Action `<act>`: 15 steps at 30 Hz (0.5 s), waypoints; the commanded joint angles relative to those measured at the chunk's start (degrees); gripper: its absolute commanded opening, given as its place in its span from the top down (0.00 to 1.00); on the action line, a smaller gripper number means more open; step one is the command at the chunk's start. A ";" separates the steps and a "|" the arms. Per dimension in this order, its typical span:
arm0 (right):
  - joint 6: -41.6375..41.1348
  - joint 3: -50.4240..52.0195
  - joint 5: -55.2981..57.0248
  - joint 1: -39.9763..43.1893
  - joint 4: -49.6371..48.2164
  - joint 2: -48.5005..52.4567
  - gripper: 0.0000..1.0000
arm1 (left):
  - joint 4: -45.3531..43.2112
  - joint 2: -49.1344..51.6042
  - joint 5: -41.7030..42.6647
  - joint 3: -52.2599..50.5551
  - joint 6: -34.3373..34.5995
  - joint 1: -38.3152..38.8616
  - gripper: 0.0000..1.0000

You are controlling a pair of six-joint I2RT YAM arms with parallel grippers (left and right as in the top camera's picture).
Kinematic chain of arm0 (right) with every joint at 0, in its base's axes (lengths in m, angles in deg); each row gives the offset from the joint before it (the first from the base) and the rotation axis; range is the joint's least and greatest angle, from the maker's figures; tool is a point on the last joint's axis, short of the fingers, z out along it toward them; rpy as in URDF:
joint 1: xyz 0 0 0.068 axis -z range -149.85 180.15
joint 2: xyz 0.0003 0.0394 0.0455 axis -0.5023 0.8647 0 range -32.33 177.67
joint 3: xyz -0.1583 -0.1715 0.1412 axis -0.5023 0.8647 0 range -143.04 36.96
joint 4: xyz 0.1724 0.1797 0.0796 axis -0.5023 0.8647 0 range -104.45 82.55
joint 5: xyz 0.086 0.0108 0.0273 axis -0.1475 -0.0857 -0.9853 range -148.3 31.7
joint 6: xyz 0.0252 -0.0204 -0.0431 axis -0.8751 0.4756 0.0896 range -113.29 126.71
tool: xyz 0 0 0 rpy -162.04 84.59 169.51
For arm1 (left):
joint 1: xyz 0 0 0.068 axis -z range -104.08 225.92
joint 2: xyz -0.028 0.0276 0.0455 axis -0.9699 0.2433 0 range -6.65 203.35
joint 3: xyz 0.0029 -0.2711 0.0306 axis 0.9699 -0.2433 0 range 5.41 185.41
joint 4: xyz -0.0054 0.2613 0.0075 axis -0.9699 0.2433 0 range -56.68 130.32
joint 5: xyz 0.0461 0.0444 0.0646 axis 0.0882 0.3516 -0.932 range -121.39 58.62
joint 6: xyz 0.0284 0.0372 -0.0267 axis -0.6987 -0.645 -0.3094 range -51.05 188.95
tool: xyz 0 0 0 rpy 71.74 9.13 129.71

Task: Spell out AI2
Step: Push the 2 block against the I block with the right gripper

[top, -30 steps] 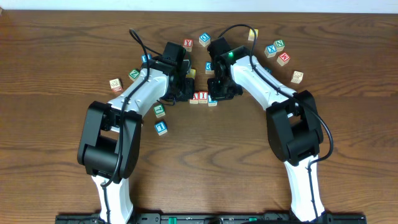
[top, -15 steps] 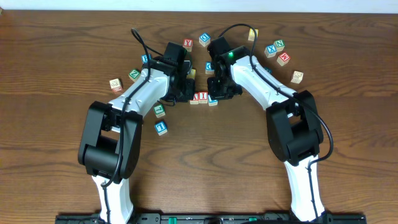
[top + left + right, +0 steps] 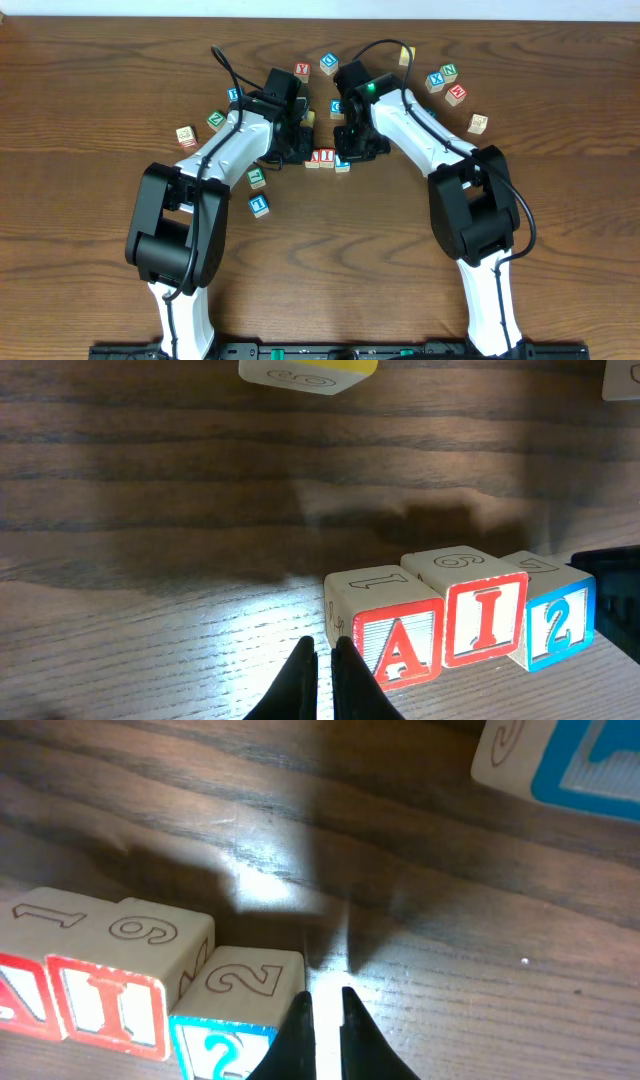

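Three wooden blocks stand touching in a row: a red A block (image 3: 394,637), a red I block (image 3: 484,615) and a blue 2 block (image 3: 556,622). In the overhead view the row (image 3: 327,158) lies between the two arms. My left gripper (image 3: 324,660) is shut and empty, its tips against the left side of the A block. My right gripper (image 3: 324,1005) is shut and empty, its tips beside the right side of the 2 block (image 3: 240,1005). The I block (image 3: 120,990) also shows in the right wrist view.
Loose letter blocks lie around: a yellow block (image 3: 308,372) beyond the row, a blue block (image 3: 570,760), several at the back right (image 3: 450,82), and green and blue ones at the left (image 3: 258,192). The brown wooden table (image 3: 330,260) has bare room at the front.
Both arms hold almost still. The block row looks the same as one second ago; nothing has visibly moved.
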 commanded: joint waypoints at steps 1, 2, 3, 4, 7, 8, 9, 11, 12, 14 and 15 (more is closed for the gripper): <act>0.70 -2.64 -0.72 -0.02 0.35 -1.51 0.95 | 0.37 0.44 0.68 0.09 -1.38 0.33 0.93; 0.70 -2.67 -0.72 0.20 0.31 -2.29 0.94 | 0.48 0.44 0.68 0.09 -1.38 0.35 0.92; 0.70 -2.67 -0.72 0.39 0.28 -3.17 0.93 | 0.57 0.44 0.66 0.09 -1.38 0.35 0.93; 0.85 -2.67 -0.68 0.59 0.31 -4.02 0.92 | 0.59 0.44 0.68 0.09 -1.38 0.35 0.93; 0.92 -2.67 -0.52 0.81 0.92 -5.77 0.89 | 0.57 0.44 0.68 0.09 -1.36 0.33 0.93; 0.94 -2.67 -0.52 0.79 1.36 -6.05 0.89 | 0.59 0.44 0.66 0.09 -1.31 0.33 0.93; 0.92 -2.67 -0.55 0.79 2.16 -6.34 0.89 | 0.59 0.44 0.66 0.09 -1.09 0.33 0.93; 0.94 -2.67 -0.57 0.76 4.11 -6.40 0.90 | 0.59 0.44 0.63 0.09 -0.33 0.33 0.92; 0.92 -2.64 -0.83 0.66 5.35 -6.40 0.91 | 0.57 0.44 0.66 0.09 -0.02 0.33 0.93; 0.90 -2.16 -0.98 0.15 7.76 -6.40 0.94 | 0.59 0.44 0.63 0.09 0.17 0.33 0.93; 0.90 -1.75 -0.98 -0.20 8.61 -6.40 0.97 | 0.59 0.44 0.63 0.09 0.15 0.33 0.93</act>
